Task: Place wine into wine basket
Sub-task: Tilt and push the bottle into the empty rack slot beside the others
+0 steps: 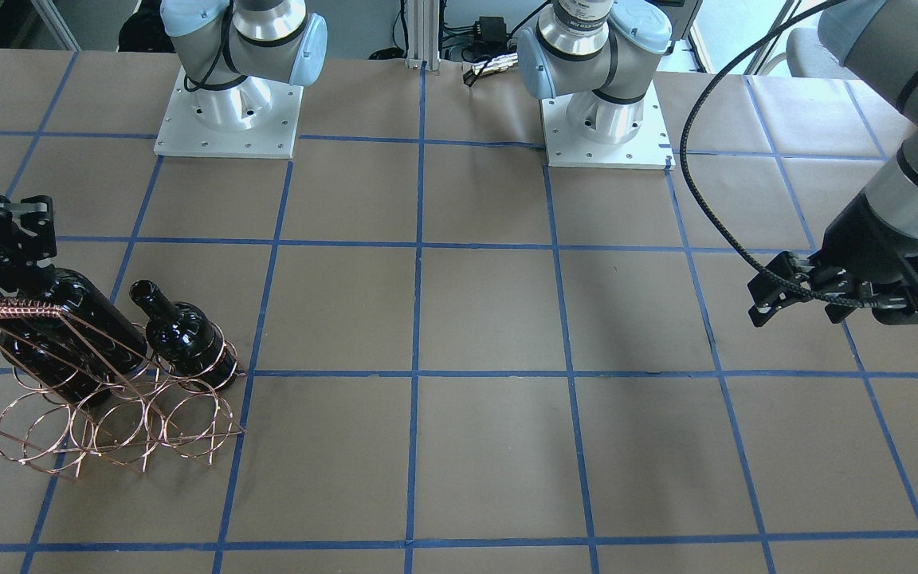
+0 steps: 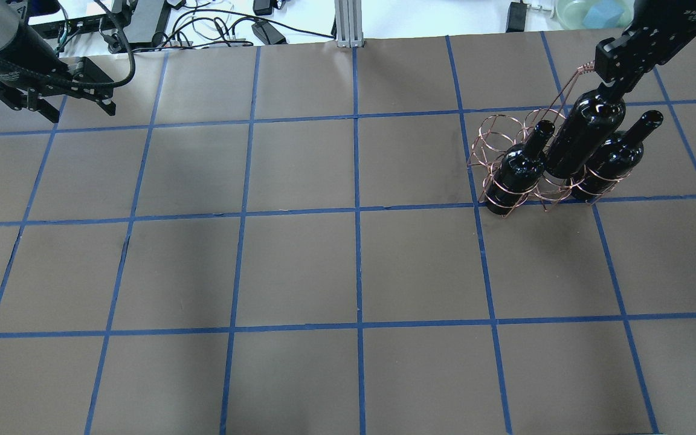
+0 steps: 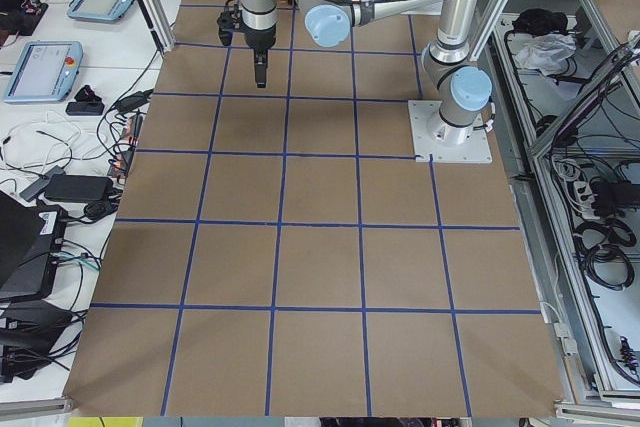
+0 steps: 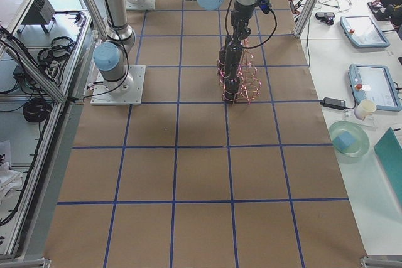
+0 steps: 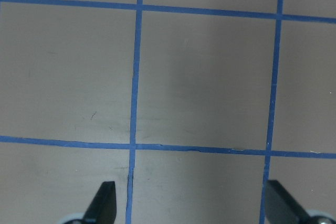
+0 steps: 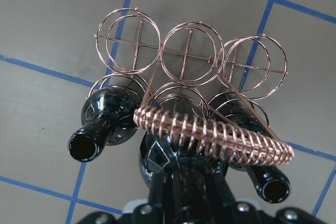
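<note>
holding the wine by its neck, our right gripper is clenched on it. the bottle is upright with its base just above the basket's middle loop, between two other bottles already seated. we judge that only settling and release are left. our left gripper hangs spread over the table, well apart. the bottles bear no labels, and we can read no writing.

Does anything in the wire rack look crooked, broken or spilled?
Nothing is broken or spilled. Only the middle bottle is held higher than its two neighbours, with the right pincer on its neck.
</note>
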Available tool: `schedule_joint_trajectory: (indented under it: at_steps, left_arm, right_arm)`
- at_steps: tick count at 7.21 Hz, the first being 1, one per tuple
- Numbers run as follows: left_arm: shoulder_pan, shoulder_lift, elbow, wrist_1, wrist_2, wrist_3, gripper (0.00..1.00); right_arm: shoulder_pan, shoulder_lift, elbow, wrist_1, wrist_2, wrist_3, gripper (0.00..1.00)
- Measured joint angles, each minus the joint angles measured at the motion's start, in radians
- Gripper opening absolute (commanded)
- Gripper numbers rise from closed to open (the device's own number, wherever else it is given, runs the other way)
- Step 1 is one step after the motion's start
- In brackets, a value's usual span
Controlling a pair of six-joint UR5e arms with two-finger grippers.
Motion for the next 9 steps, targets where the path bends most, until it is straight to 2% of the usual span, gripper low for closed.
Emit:
schedule_joint_trajectory:
  at_steps: [9]
  left_arm:
    - [-0.004, 0.004, -0.02, 0.0, 0.005, 0.002, 1.0]
  right_arm:
    - [0.0, 0.019, 0.033, -0.028, 0.007, -0.003, 0.0]
